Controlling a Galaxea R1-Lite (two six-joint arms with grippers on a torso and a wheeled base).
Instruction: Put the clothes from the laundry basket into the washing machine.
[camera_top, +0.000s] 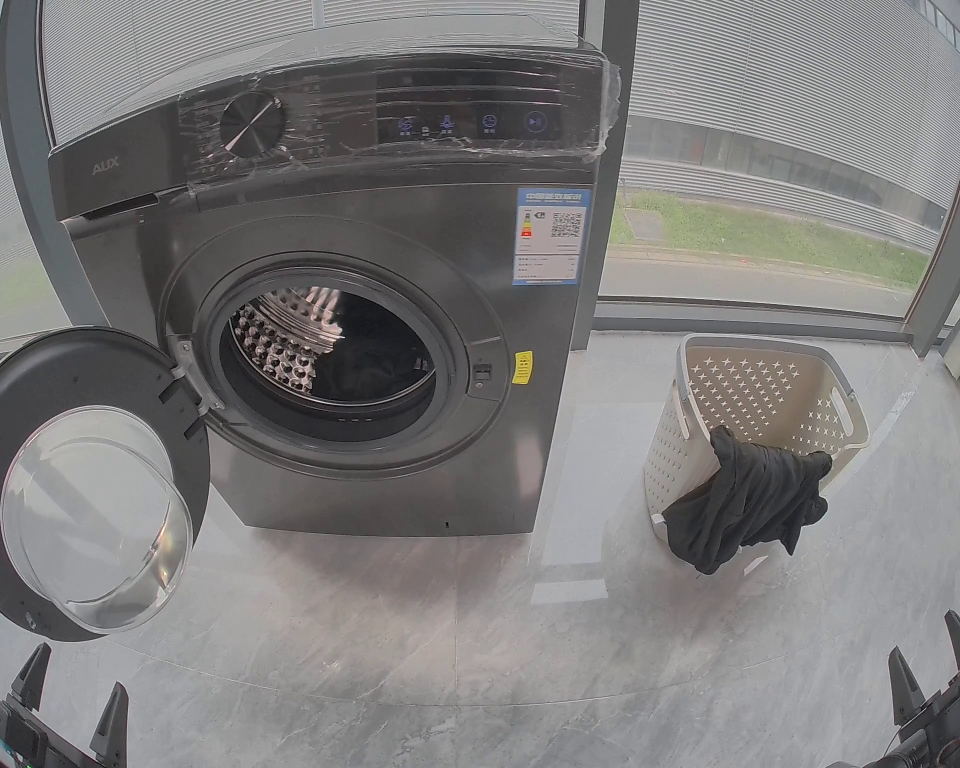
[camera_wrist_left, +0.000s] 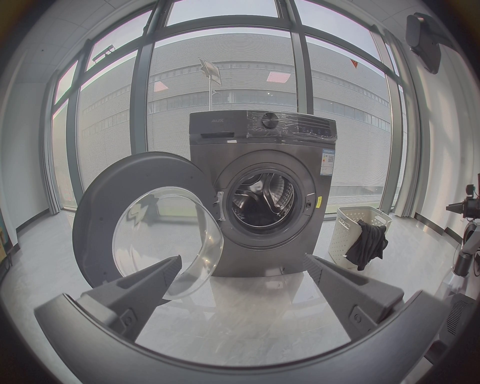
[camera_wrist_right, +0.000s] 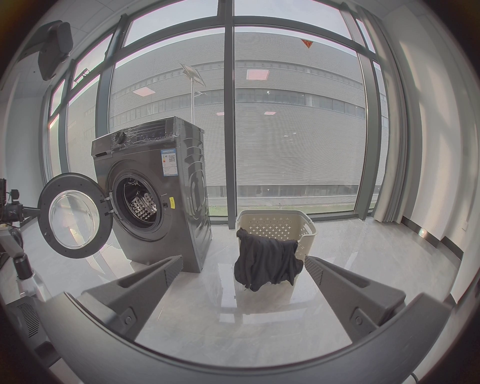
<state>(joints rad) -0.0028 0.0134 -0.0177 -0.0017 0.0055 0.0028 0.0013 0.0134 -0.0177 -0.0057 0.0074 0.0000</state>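
Observation:
A grey front-loading washing machine (camera_top: 330, 300) stands ahead on the left, its round door (camera_top: 95, 480) swung open to the left. Its drum (camera_top: 325, 350) looks dark inside. To the right stands a cream laundry basket (camera_top: 765, 400) with a black garment (camera_top: 750, 505) draped over its near rim. My left gripper (camera_top: 70, 705) is open, low at the front left, far from the machine. My right gripper (camera_top: 930, 660) is open at the front right, well short of the basket. The wrist views show the machine (camera_wrist_left: 265, 195) and the basket (camera_wrist_right: 277, 225) with the garment (camera_wrist_right: 265, 262).
Pale marble floor (camera_top: 500, 640) spreads between me, the machine and the basket. Tall windows (camera_top: 780, 150) run behind both. The open door juts out over the floor on the left.

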